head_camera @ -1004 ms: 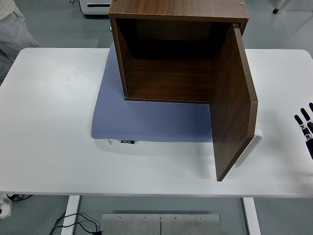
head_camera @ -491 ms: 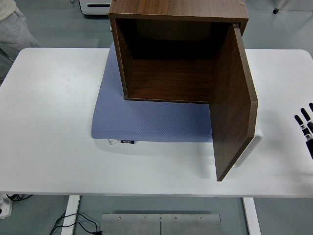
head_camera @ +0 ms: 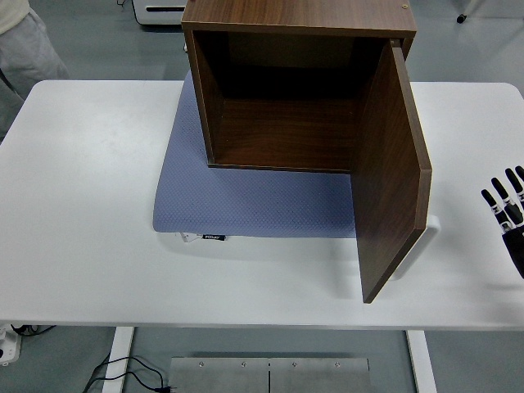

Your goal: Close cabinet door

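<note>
A dark wooden cabinet [head_camera: 286, 90] stands on a blue-grey mat [head_camera: 246, 196] at the back middle of the white table [head_camera: 82, 205]. Its inside is bare. The door [head_camera: 393, 172], hinged on the right side, is swung fully open and juts toward the near edge, with a white handle [head_camera: 417, 246] on its outer face. My right hand [head_camera: 508, 217] shows at the right edge, fingers spread and holding nothing, a hand's width to the right of the door. My left arm is out of view.
A person in grey trousers [head_camera: 24, 57] stands at the top left beyond the table. A white device [head_camera: 160, 10] sits on the floor behind the cabinet. Cables [head_camera: 123, 372] lie on the floor under the table's left side.
My right hand has moved a little further in from the right edge toward the door. The door and cabinet have not moved. The person at top left has shifted slightly.
</note>
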Robot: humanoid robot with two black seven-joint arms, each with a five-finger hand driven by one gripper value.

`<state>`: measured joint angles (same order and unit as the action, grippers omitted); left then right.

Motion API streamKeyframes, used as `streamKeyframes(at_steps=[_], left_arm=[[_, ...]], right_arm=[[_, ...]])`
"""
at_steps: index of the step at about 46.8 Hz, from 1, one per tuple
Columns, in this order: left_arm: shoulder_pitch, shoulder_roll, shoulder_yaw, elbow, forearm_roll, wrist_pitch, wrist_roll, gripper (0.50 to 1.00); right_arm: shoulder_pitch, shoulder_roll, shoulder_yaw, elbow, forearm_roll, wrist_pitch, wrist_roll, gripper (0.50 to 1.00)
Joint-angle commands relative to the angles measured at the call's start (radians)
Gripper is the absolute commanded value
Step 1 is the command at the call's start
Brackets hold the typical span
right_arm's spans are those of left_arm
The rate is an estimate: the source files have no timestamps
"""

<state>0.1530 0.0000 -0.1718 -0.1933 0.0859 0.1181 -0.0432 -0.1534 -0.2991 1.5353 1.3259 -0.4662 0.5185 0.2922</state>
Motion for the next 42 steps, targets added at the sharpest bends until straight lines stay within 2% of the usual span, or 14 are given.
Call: streamKeyframes(at_steps=[1,17,32,42], left_arm=[[-0.001,0.0,0.0,0.0,0.0,0.0,0.0,1.0],[-0.001,0.0,0.0,0.0,0.0,0.0,0.0,1.0],[0.0,0.0,0.0,0.0,0.0,0.0,0.0,1.0],[-0.001,0.0,0.0,0.0,0.0,0.0,0.0,1.0]], right_arm=[[-0.003,-0.018,-0.01,0.018,-0.002,0.005,-0.001,1.0],[-0.003,-0.052,-0.083,0.056,-0.02,0.035,-0.004,1.0],[-0.002,-0.057,-0.15,0.078,-0.088,0.086,-0.004,1.0],[0.002,-0.057,-0.195,0.101,-0.118,0.092,-0.007,1.0]])
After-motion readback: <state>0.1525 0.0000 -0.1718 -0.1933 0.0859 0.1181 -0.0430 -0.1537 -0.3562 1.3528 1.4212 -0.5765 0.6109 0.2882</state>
